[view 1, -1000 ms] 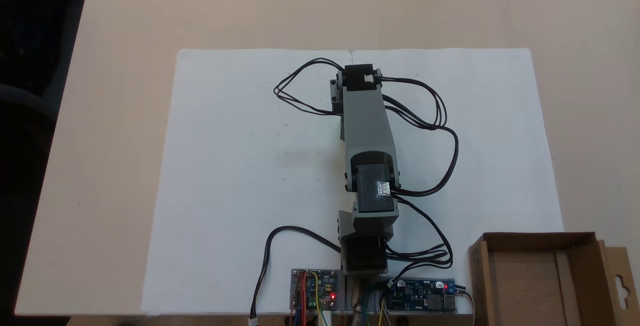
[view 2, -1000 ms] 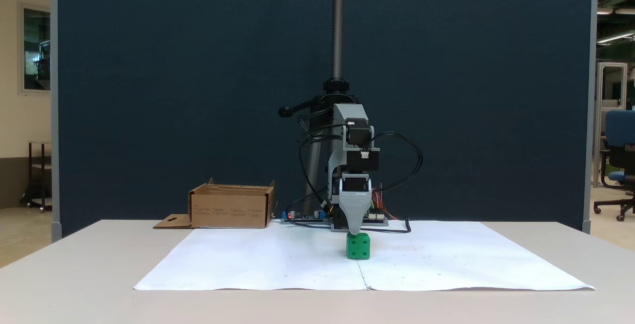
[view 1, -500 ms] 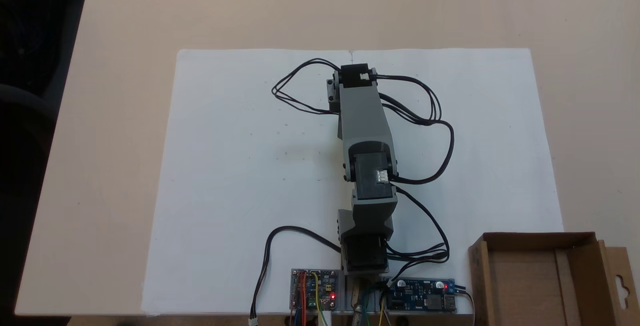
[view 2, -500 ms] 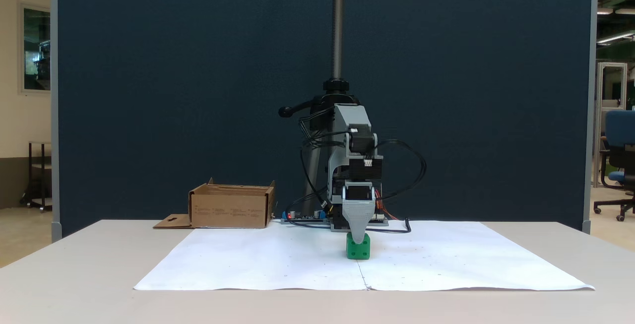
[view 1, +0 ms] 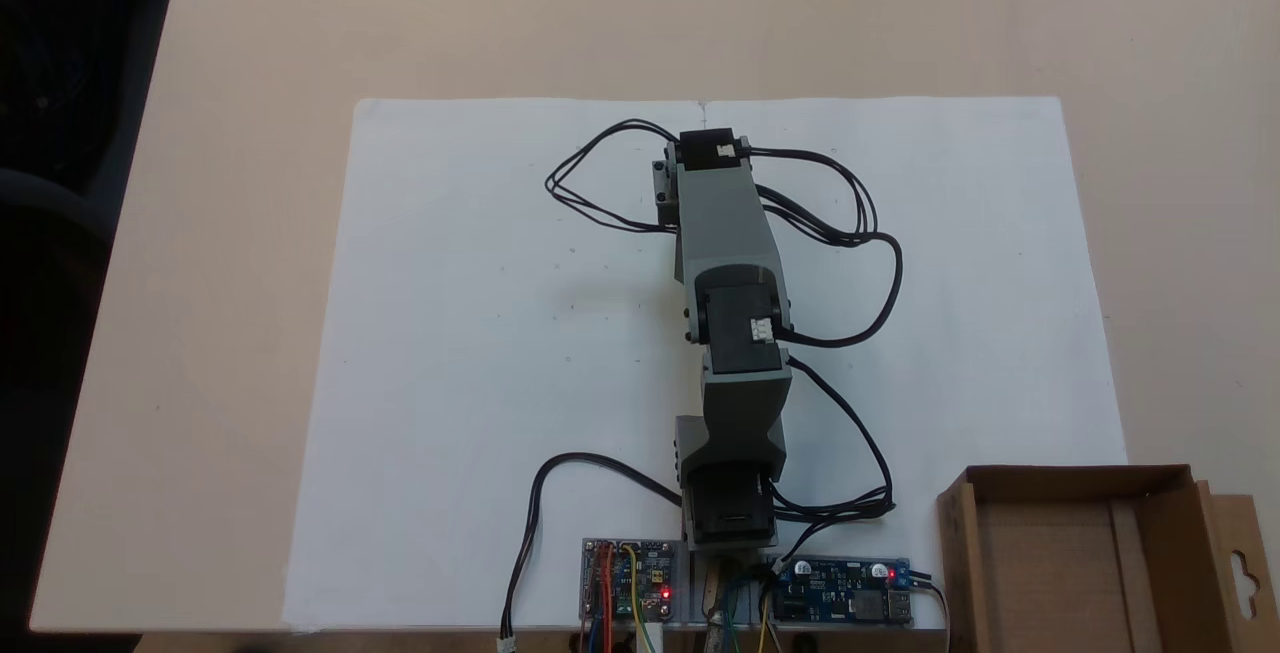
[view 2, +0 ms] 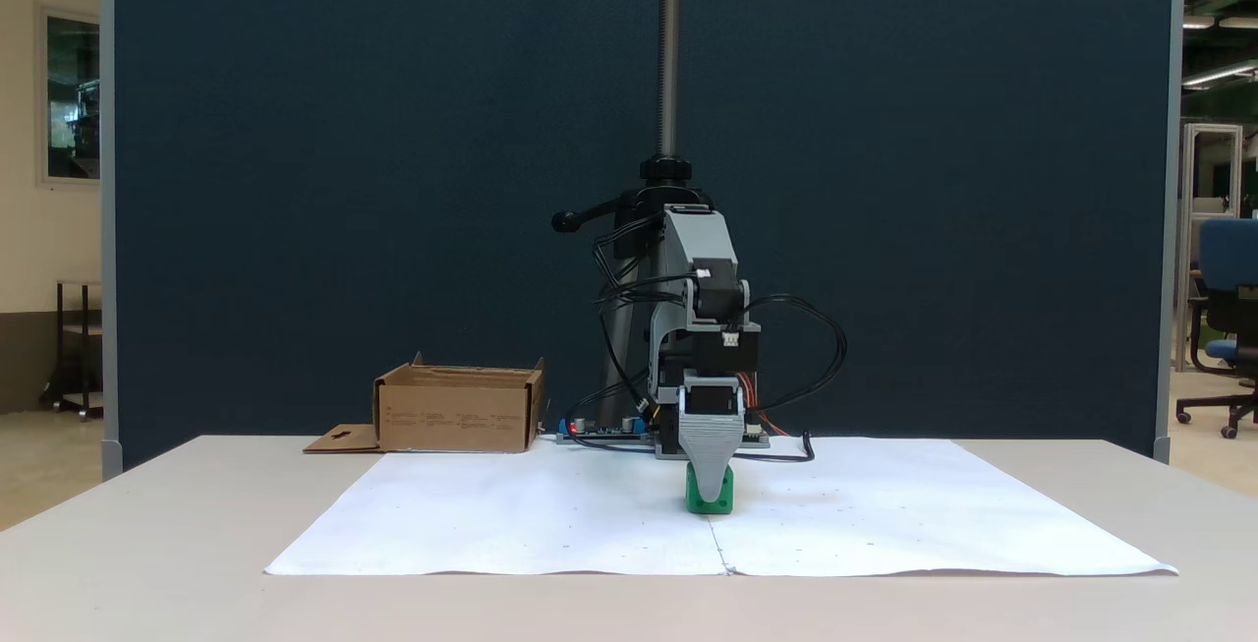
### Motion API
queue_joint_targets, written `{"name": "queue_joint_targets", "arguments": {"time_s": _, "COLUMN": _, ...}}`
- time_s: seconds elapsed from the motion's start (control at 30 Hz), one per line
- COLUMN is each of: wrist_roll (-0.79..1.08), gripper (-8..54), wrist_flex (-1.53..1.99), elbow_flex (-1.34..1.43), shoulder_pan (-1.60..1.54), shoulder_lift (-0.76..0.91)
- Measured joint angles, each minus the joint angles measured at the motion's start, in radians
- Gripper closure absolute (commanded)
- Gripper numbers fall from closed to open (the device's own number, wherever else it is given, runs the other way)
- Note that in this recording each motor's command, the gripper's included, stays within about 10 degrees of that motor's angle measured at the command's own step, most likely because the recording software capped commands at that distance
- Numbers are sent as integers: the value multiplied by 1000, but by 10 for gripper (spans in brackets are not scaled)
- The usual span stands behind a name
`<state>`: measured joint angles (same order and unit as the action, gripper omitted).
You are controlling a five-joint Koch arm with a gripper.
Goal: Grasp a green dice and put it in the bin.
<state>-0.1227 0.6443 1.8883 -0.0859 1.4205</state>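
The green dice [view 2: 726, 498] sits on the white paper near its front middle. My grey gripper [view 2: 710, 497] points straight down at it, and the front finger covers the middle of the dice's near face. The other jaw lies behind that one, so the frames do not show whether the gripper is open or shut. From above, the grey arm [view 1: 722, 233] stretches across the paper and hides both gripper and dice. The bin [view 2: 457, 416], a brown cardboard box, stands at the back left of the arm's base; from above, the bin [view 1: 958, 553] is at the lower right.
A white paper sheet [view 1: 480, 333] covers the table's middle. Two circuit boards [view 1: 630, 593] [view 1: 845, 605] lie by the arm's base. Black cables [view 1: 880, 273] loop beside the arm. A black camera pole [view 2: 669, 42] rises behind the base.
The arm has lowered by steps. The gripper's tip was just above the dice's top and now reaches down over its front face. The dice has not moved.
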Motion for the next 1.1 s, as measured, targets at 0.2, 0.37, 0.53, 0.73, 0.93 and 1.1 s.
{"name": "queue_joint_targets", "arguments": {"time_s": 0.2, "wrist_roll": 0, "gripper": 34, "wrist_flex": 0, "elbow_flex": 2, "shoulder_pan": 0, "shoulder_lift": -17}}
{"name": "queue_joint_targets", "arguments": {"time_s": 0.37, "wrist_roll": 0, "gripper": 34, "wrist_flex": 0, "elbow_flex": 2, "shoulder_pan": 0, "shoulder_lift": -34}}
{"name": "queue_joint_targets", "arguments": {"time_s": 0.53, "wrist_roll": 0, "gripper": 40, "wrist_flex": 0, "elbow_flex": 0, "shoulder_pan": 0, "shoulder_lift": -48}}
{"name": "queue_joint_targets", "arguments": {"time_s": 0.73, "wrist_roll": 0, "gripper": 41, "wrist_flex": 0, "elbow_flex": 0, "shoulder_pan": 8, "shoulder_lift": -52}}
{"name": "queue_joint_targets", "arguments": {"time_s": 0.93, "wrist_roll": 0, "gripper": 58, "wrist_flex": 0, "elbow_flex": 0, "shoulder_pan": 8, "shoulder_lift": -52}}
{"name": "queue_joint_targets", "arguments": {"time_s": 1.1, "wrist_roll": 0, "gripper": 131, "wrist_flex": 0, "elbow_flex": 0, "shoulder_pan": 8, "shoulder_lift": -52}}
